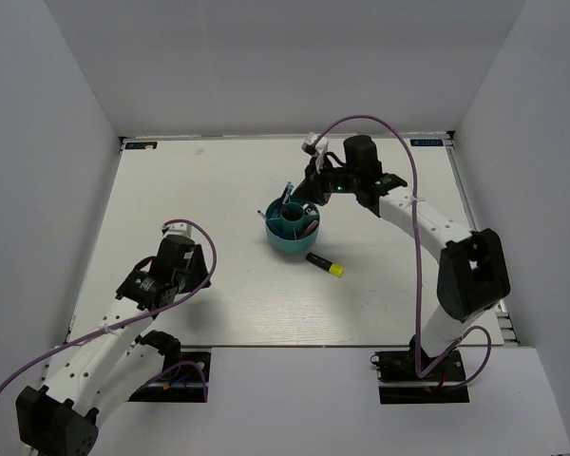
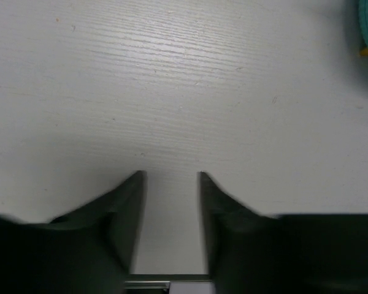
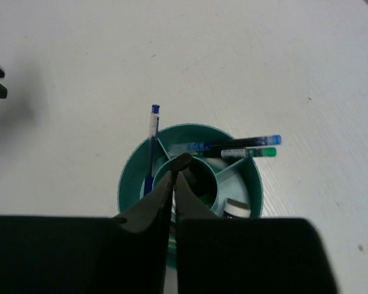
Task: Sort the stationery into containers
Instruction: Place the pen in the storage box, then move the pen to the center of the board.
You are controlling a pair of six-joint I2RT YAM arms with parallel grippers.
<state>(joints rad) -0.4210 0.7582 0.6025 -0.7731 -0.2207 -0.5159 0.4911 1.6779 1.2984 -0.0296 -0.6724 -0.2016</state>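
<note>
1. This is a robotics lab test cell, not a home or an office.
2. A white table (image 1: pixel 218 313) is boxed in by plain white panels (image 1: pixel 38 142) at nine, twelve and three o'clock, with nothing hung on them.
3. Two robot arms are bolted along the six o'clock edge, the left arm (image 1: pixel 95 356) at seven o'clock and the right arm (image 1: pixel 427 223) at five, each on a black base plate (image 1: pixel 399 389).
4. Purple cables (image 1: pixel 413 285) loop loose off both arms.
5. The everyday items are a teal pen holder (image 1: pixel 287 249) near the middle and a yellow-and-black highlighter beside it.
</note>
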